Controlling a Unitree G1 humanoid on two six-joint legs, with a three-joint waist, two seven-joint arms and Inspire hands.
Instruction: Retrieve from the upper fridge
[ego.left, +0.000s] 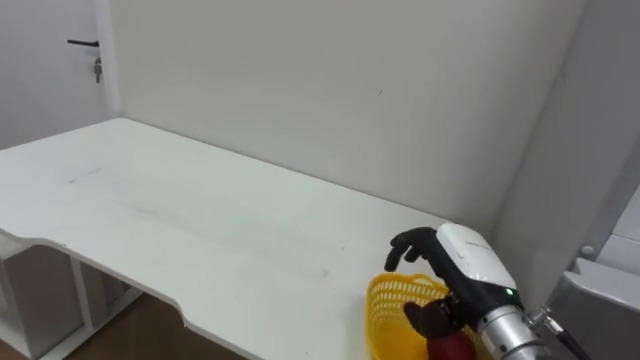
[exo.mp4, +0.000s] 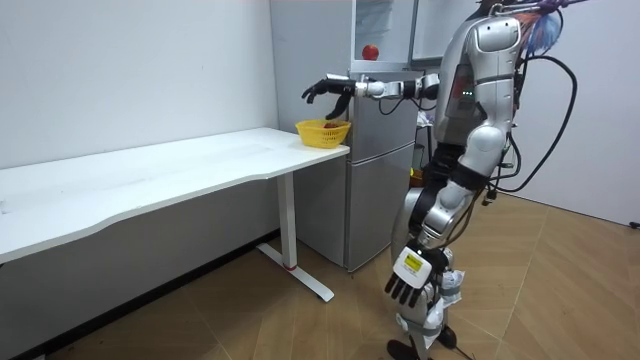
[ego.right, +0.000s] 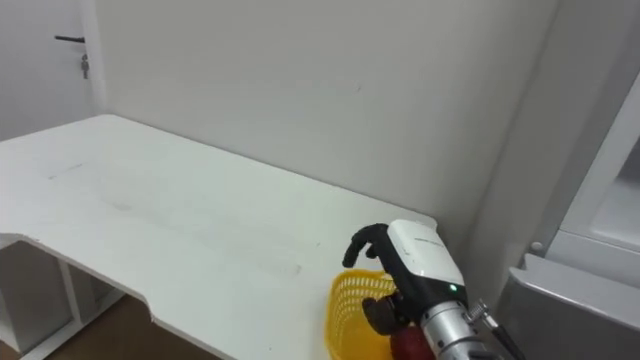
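Red smooth item (ego.left: 447, 347), only partly visible, lies low in the yellow plastic mesh basket (ego.left: 385, 300), which sits at the end of the long white table (ego.left: 200, 220) nearest the grey fridge (exo.mp4: 385, 150). The right hand (ego.left: 465, 255) hangs just over the basket with its fingers loosely curved and nothing visibly held in them; its dark thumb is down near the red item, and whether the two touch I cannot tell. The left hand (exo.mp4: 408, 278) hangs relaxed beside the robot's leg, its fingers loose and empty.

The main risk, as I judge it, is the withdrawal; a thumb or fingertip low inside the mesh could snag the rim as the arm lifts, tipping the light basket or dragging it along. The basket stands close to the table's edge, so a small pull might send it and its contents to the floor. A second small red round thing (exo.mp4: 370, 51) sits in the open upper compartment; reaching for it with the arm swinging low could clip the basket too.
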